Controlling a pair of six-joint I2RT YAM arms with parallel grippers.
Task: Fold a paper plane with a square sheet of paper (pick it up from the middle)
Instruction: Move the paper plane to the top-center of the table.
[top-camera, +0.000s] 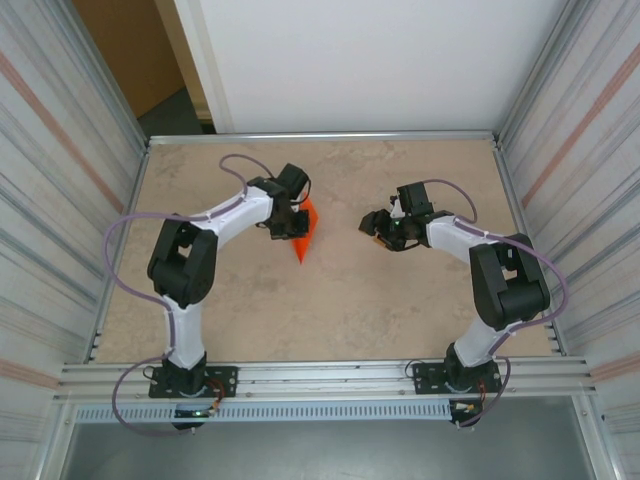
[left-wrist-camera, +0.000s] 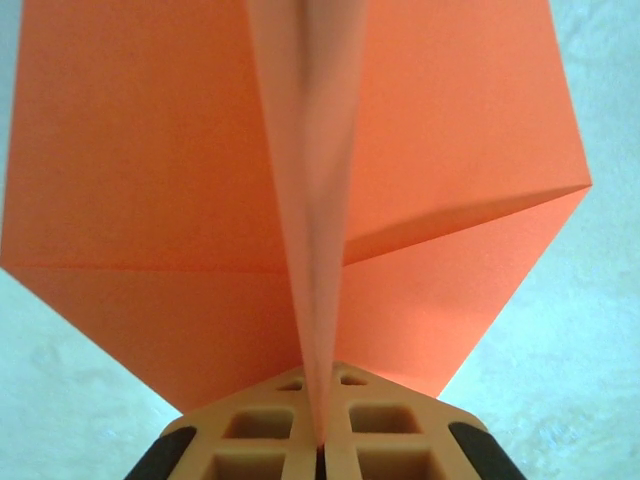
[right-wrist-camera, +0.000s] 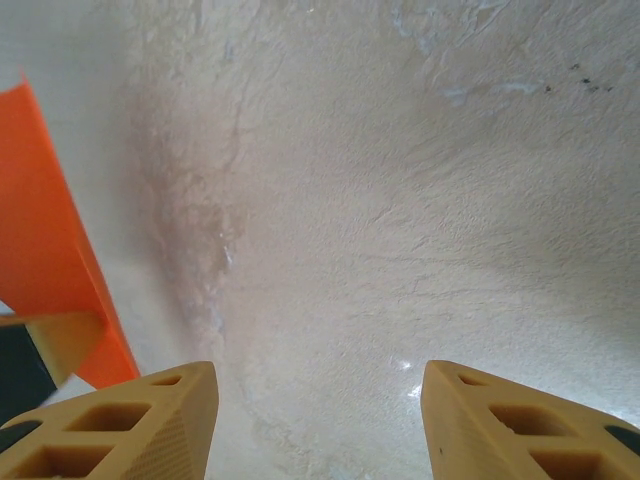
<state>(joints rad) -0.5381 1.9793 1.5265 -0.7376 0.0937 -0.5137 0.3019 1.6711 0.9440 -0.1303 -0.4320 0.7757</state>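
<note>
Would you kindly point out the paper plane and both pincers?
paper plane (left-wrist-camera: 450, 150), left wrist view, flat wing.
left pincer (left-wrist-camera: 320, 450), left wrist view, fingertip seam.
right pincer (right-wrist-camera: 318, 400), right wrist view, between fingertips.

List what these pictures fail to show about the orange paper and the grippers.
- Left wrist view: the folded orange paper runs off the top edge. Its centre fold, pinched in the shut left gripper, is blurred by nearness.
- Top external view: the creases are too small to read, and the left gripper hides part of the paper.
- Right wrist view: past the open right gripper, a strip of the paper is cut off by the left edge.
</note>
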